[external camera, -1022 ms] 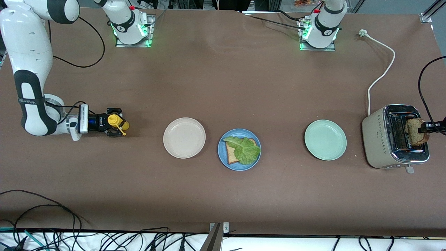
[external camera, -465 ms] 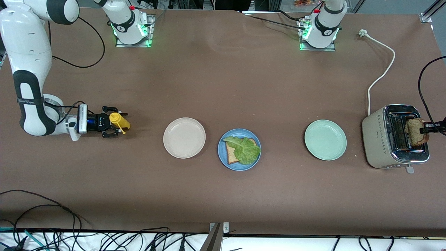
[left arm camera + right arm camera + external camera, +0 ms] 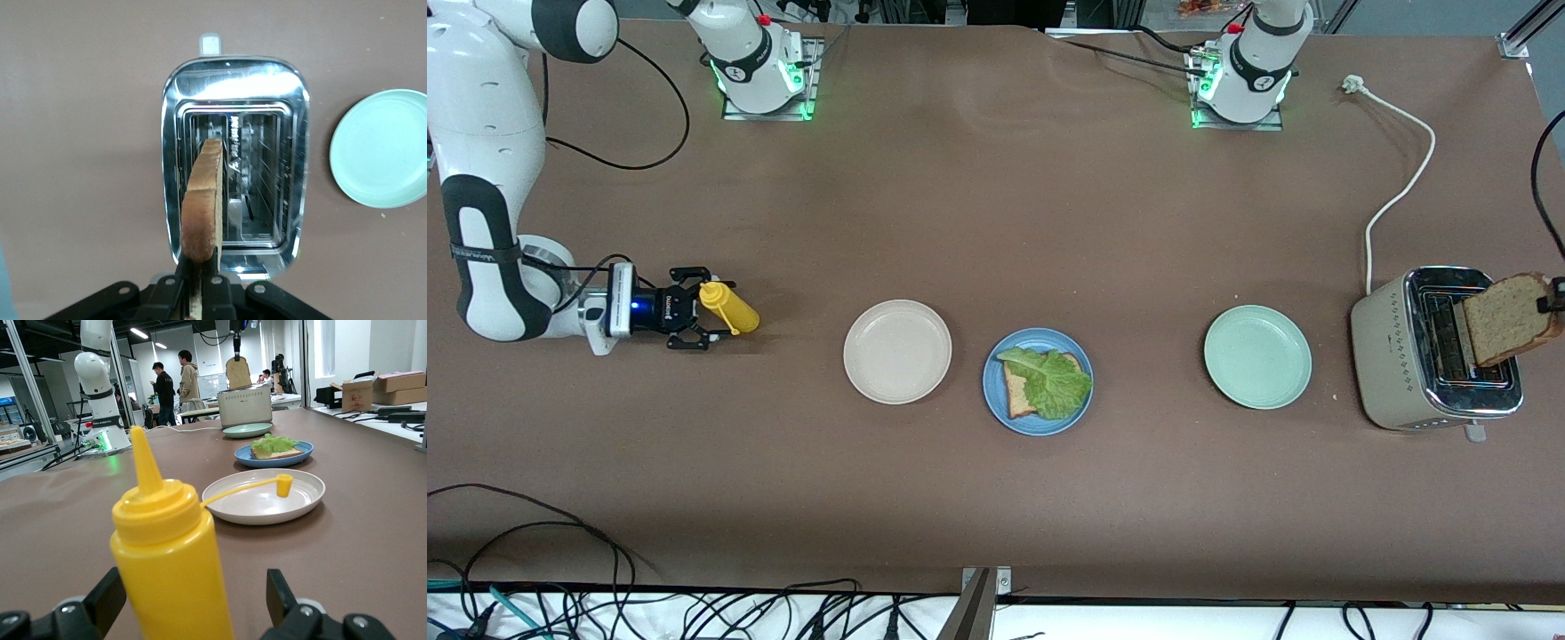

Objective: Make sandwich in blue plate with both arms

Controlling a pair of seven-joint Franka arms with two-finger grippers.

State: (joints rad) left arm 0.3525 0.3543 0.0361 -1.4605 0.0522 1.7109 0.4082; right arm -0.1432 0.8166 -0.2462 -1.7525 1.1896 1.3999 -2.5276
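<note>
Even overhead light on table (image 3: 996, 222), bright, you get soft short shadows beside plates and bottle (image 3: 729, 307). Green glow at both arm bases. Left wrist view: hard glare on toaster (image 3: 233, 87) chrome rim, slot interior dark, bread (image 3: 203, 200) edge sharp. Right wrist view: your bottle (image 3: 167, 560) close and slightly soft, background people hazy, ceiling strip lights and window glare washing out upper corner. Front view crisp, cables at bottom edge clear.

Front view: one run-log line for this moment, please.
left claw: shut on brown bread slice, over silver toaster | right claw: open around yellow squeeze bottle | round blue plate: bread slice plus green lettuce leaf
</note>
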